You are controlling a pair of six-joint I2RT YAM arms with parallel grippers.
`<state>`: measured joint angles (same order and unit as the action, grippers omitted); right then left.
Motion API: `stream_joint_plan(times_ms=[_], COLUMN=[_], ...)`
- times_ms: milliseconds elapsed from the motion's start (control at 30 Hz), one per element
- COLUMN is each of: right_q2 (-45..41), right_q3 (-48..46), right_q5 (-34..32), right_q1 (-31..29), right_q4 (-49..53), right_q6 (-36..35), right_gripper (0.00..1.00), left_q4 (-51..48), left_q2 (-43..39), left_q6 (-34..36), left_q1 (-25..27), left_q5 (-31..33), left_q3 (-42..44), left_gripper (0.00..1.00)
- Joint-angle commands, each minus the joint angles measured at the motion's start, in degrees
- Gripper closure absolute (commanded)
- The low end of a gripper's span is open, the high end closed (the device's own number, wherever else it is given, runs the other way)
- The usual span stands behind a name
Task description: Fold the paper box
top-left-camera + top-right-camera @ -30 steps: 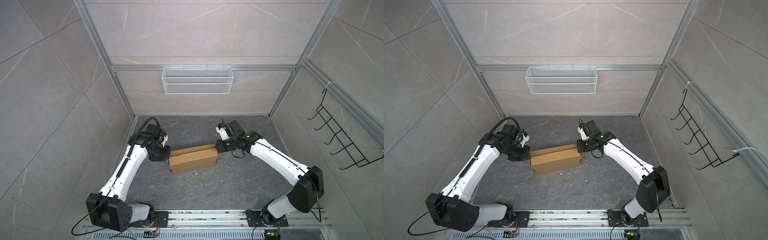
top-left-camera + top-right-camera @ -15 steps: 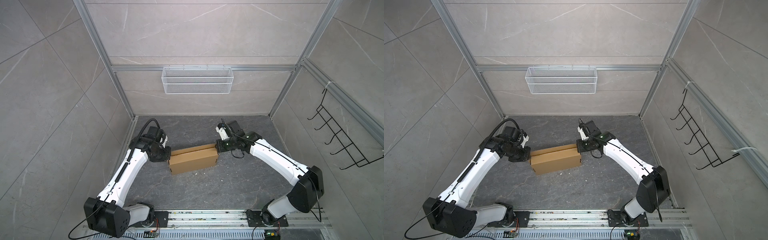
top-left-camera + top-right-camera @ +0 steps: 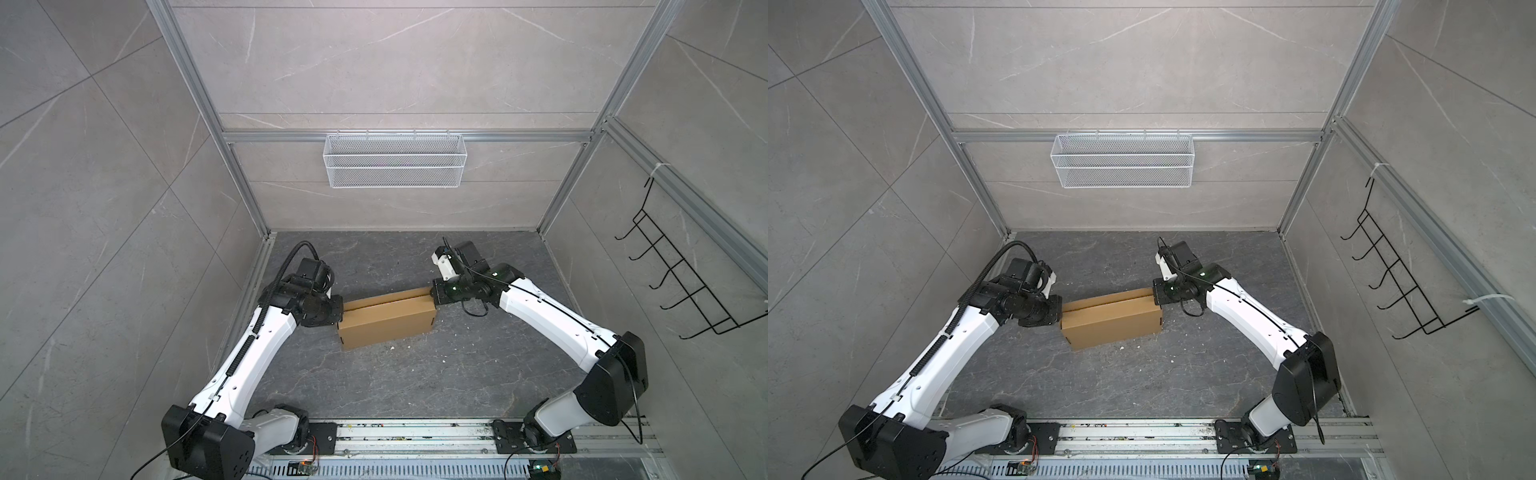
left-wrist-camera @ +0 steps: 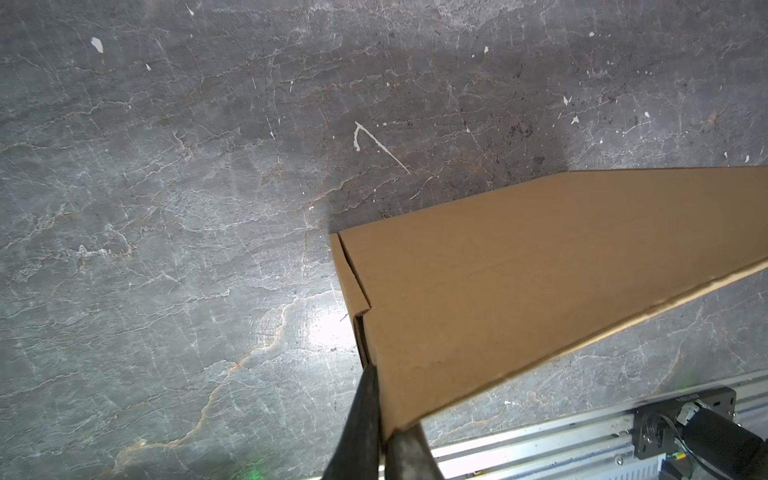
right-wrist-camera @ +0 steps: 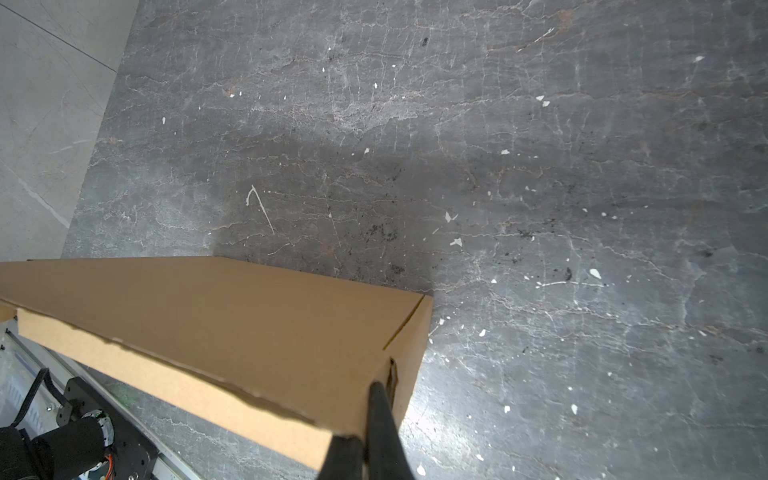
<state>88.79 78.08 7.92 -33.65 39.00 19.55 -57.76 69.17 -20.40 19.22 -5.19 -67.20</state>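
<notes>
The box (image 3: 386, 322) lay folded up near the middle of the desk (image 3: 415, 386), slightly skewed, a hand at each end. The left hand (image 4: 383, 432) was pinched nearly closed on the cardboard at its left end; the right hand (image 5: 365, 444) was clamped tight on the cardboard edge at its right end

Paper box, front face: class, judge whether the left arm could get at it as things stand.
Probably not yet: the left gripper is shut on the paper box's left end and must let go first. Nothing else stands before that face.
</notes>
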Motion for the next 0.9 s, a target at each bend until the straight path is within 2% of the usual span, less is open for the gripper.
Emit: stream_joint_plan(times_ms=[0, 433, 867], right_q2=[0.6, 0.2, -1.1], right_q3=[-2.1, -3.3, -5.5], right_q5=[0.4, 0.1, -1.5], right_q1=[-0.6, -1.0, -1.3], right_q4=[2.6, 1.3, -0.1], right_q6=[1.6, 2.9, 4.3], right_gripper=[1.00, 1.00, 1.00], left_q4=[-0.4, 3.0, 4.4], left_q2=[-0.2, -5.9, -7.8], left_q6=[-1.2, -2.4, -3.9], left_q1=[1.0, 2.5, 4.9], left_q5=[-0.7, 2.0, 3.5], left_q3=[2.2, 6.8, 10.0], left_gripper=[0.94, 0.96, 0.96])
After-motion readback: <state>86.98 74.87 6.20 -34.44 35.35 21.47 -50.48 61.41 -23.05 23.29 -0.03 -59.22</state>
